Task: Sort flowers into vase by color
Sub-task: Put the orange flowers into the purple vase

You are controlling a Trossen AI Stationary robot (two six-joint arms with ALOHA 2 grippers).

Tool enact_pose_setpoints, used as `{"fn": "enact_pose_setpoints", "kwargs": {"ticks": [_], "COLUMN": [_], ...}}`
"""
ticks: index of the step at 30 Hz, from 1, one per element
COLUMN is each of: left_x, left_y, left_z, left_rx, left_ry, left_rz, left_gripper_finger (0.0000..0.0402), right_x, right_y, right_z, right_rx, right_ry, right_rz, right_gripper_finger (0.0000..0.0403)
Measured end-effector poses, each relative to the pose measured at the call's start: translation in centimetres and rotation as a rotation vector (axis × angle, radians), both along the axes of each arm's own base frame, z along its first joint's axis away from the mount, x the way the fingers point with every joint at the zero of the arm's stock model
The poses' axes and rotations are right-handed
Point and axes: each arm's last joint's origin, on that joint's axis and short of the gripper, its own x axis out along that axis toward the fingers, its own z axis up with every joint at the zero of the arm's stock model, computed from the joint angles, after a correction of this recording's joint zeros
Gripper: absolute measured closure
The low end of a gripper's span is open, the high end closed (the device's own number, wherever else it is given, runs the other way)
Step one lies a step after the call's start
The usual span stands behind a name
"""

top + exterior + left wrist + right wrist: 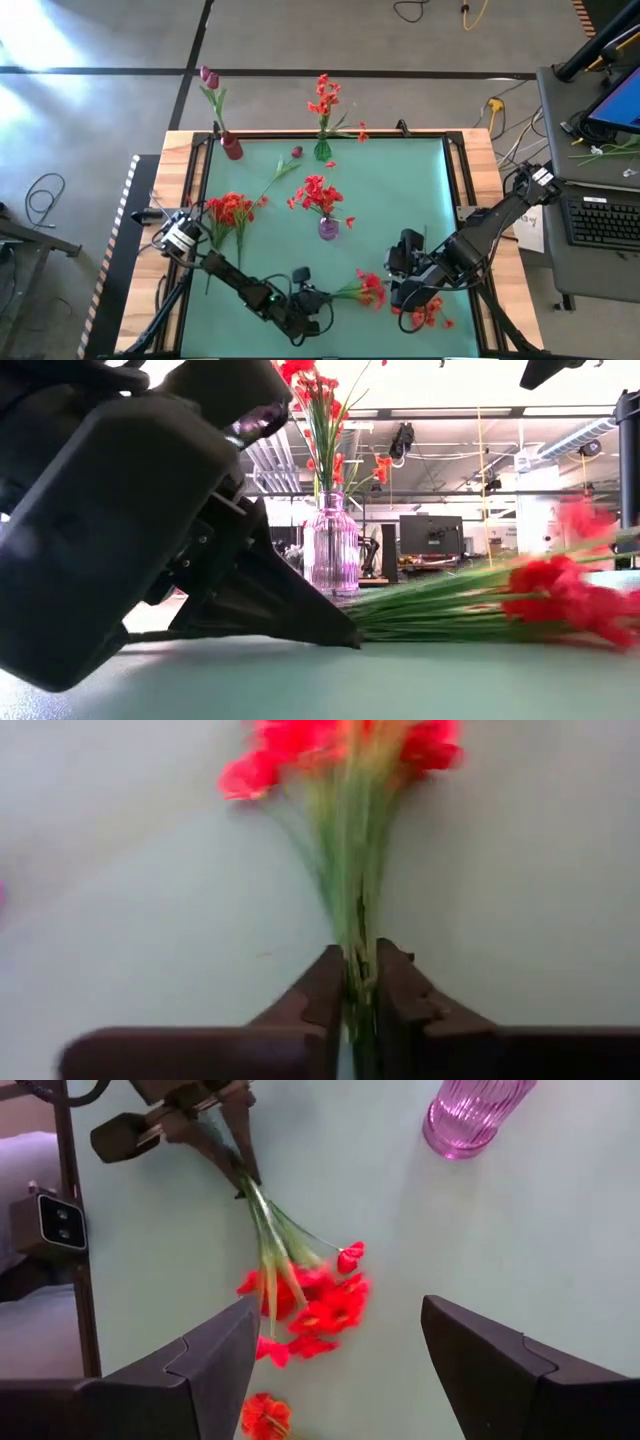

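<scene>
Flowers everywhere on the green mat (420, 200), some already sorted: red blooms standing in the pink vase (328, 228) at mid-table, an orange-red spray in the green vase (322, 150) and magenta tulips in the red vase (232, 148) along the far edge. Still loose: a red bunch (230, 212) lying flat near the left side, a single magenta bud (297, 152) with its stem trailing toward the middle, a few blooms (430, 316) at the near edge. Left gripper (360, 982) low on the mat, fingers pinched tight on the stem end of a red spray (365, 290), blooms pointing away toward the right arm. Gripped at the stem tips, probably so that the heads stay uncrushed and the cut end can go first into a vase mouth. Right gripper (335, 1365) hovering well above that spray's blooms, jaws spread wide with nothing between them, seemingly placed for steadying or taking over the bunch. Likely destination, judging by colour: the pink vase nearby.
</scene>
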Motion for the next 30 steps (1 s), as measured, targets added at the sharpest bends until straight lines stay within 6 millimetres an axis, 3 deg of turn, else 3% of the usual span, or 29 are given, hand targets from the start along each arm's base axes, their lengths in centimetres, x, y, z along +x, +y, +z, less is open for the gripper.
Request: {"fn": "enact_pose_setpoints", "kwargs": {"ticks": [7,14,22,26,30], "left_x": [-0.6,-2.4,-6.5,-8.0,-8.8], "left_y": [-0.1,0.5,-0.2,0.4,1.5], "left_z": [1.7,6.5,12.9,14.7,14.6], "left_rx": [0.051,0.085,0.113,0.103,0.084], "left_ry": [-0.041,-0.12,-0.355,-0.515,-0.648], "left_rz": [0.02,-0.012,-0.161,-0.18,-0.151], "left_gripper_finger": [0.0399,0.0401,0.0401,0.0401,0.0402], "right_x": [0.1,-0.6,-1.0,-0.4,1.0], "right_y": [0.1,0.4,0.7,1.2,2.2], "right_z": [-0.5,-1.7,-2.8,-3.7,-4.7], "right_rx": [-0.074,-0.173,-0.191,-0.22,-0.205], "right_ry": [-0.027,-0.041,-0.035,-0.147,-0.385], "right_rz": [0.064,0.075,0.102,0.126,0.214], "right_gripper_finger": [0.0141,0.0139,0.0139,0.0143,0.0145]}}
